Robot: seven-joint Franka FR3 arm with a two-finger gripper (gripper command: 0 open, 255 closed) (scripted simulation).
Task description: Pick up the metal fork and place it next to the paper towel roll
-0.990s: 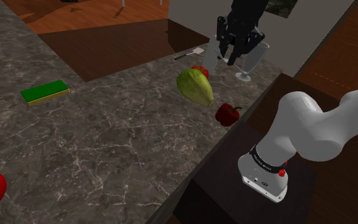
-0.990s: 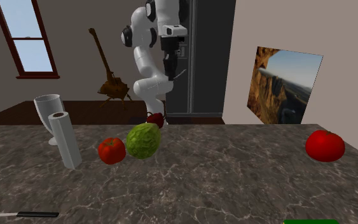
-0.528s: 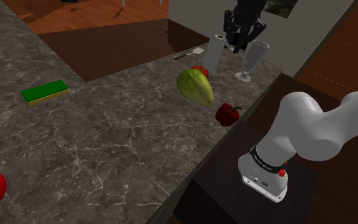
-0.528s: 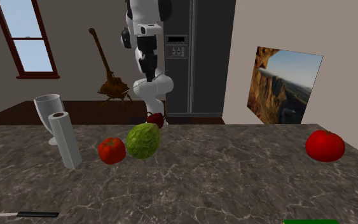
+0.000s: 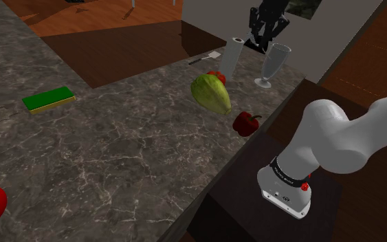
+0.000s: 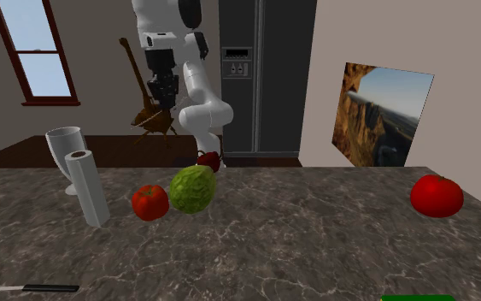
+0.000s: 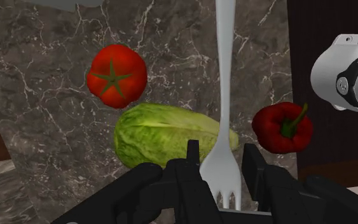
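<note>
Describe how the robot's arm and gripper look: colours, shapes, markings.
The arm is built of smooth, rounded white links with dark joints. Near its lower end sits a black band with pale marks, and beside it a small red knob. The gripper is all black, a blocky hand with two slim, flat fingers.

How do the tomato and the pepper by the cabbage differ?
The tomato is round and bright red with a flat green star calyx; the pepper is darker, lobed, with a curved green stem. The pepper sits near the counter's edge, the tomato farther in. Both are red and lie beside the cabbage.
</note>
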